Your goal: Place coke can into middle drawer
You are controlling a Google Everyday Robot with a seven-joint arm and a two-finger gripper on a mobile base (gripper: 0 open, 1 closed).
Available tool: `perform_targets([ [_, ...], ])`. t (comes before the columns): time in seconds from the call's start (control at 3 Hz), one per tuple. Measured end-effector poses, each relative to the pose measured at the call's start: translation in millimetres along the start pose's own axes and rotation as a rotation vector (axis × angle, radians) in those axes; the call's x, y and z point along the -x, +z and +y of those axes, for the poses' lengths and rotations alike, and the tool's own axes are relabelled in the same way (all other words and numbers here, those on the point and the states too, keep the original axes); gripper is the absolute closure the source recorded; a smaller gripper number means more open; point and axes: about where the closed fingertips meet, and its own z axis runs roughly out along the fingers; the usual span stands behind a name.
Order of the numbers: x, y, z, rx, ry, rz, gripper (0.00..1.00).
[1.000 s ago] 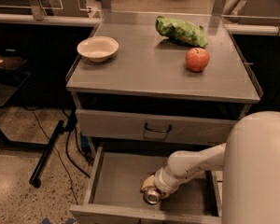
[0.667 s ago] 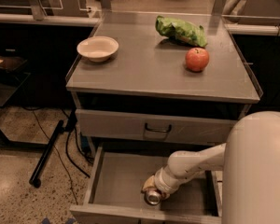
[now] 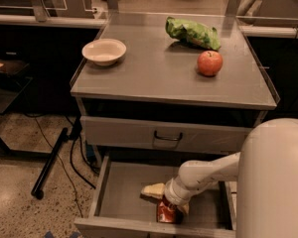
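Gripper (image 3: 171,206) is sitting right at can (image 3: 166,214) near drawer (image 3: 120,192) front wall, fully open, can released.

Inside the middle drawer (image 3: 123,191), the coke can (image 3: 166,213) rests near its front wall, the gripper (image 3: 167,201) directly over it.

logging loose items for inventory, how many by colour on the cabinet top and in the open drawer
red: 2, apple on top, coke can in middle drawer at the gripper
green: 1, bag
white: 1, bowl
total: 4
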Motion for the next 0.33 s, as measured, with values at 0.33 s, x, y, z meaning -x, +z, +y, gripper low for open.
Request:
perform_targets([
  [0.33, 0.0, 0.0, 0.0, 0.000, 0.000, 0.000, 0.00],
])
